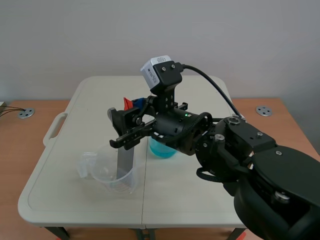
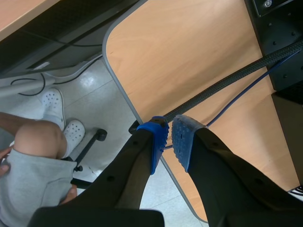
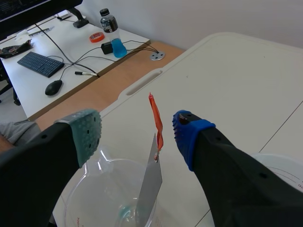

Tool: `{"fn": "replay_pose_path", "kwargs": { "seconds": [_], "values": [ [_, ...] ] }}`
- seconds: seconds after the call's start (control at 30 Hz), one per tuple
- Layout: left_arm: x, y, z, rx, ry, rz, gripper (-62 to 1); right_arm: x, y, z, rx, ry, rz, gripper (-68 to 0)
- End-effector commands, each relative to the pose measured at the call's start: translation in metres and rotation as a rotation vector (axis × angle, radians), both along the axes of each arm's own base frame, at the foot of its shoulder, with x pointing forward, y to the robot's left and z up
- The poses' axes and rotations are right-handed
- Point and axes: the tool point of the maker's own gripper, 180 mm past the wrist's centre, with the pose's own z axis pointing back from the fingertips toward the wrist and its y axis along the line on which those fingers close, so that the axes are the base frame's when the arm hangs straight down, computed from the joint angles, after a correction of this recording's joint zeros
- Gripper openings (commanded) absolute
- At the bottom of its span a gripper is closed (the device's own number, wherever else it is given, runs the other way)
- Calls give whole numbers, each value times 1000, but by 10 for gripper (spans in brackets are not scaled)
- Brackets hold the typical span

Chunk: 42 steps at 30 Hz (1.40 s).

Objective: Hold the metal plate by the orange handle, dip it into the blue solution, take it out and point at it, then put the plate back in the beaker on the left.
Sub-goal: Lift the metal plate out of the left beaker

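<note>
The right hand (image 3: pixel 137 128) is hovering over the clear beaker (image 1: pixel 99 173) on the left of the pale desk (image 1: pixel 90 100), its fingers standing wide apart and gripping nothing. The metal plate (image 3: pixel 150 185) is standing nearly upright in that beaker. Its orange handle (image 3: pixel 156 121) is sticking up into the gap between the grey-green pad (image 3: pixel 89 130) and the blue pad (image 3: pixel 185 133), touching neither. Standing this way, the plate is offering its handle clear of the beaker's rim, where a pinch from the side can reach it, and the hand is lying nearly level with it for that reason. The beaker of blue solution (image 1: pixel 161 148) is sitting just beside the clear one, partly hidden under the arm, so the plate needs only a short lift across. A faint bluish trace seems to be lying at the plate's foot, but I cannot tell whether the dip is done or ahead. The left hand (image 2: pixel 169 142) is hanging off to the side, past the edge of a wooden surface and over the floor. Its blue pads are nearly together with nothing between them, which leaves the working space free.
</note>
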Motion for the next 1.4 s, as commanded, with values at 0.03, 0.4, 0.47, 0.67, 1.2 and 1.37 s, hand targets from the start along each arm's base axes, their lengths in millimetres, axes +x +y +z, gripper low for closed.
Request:
{"fn": "replay_pose_path", "kwargs": {
  "seconds": [0.03,0.4,0.47,0.67,1.2,1.37],
  "values": [
    [3,-3,2,-10,-11,3,-525,6,4,20,34,-48,7,-431],
    [7,-3,2,-10,-22,3,-525,5,5,20,37,-49,18,-529],
    [7,-3,2,-10,-22,3,-525,5,5,20,36,-49,18,-549],
    [7,-3,2,-10,-22,3,-525,-3,11,22,47,-53,71,-632],
    [7,-3,2,-10,-22,3,-525,-22,22,33,108,-74,187,-664],
    [7,-3,2,-10,-22,3,-525,-26,24,36,123,-83,211,-662]
  ]
}}
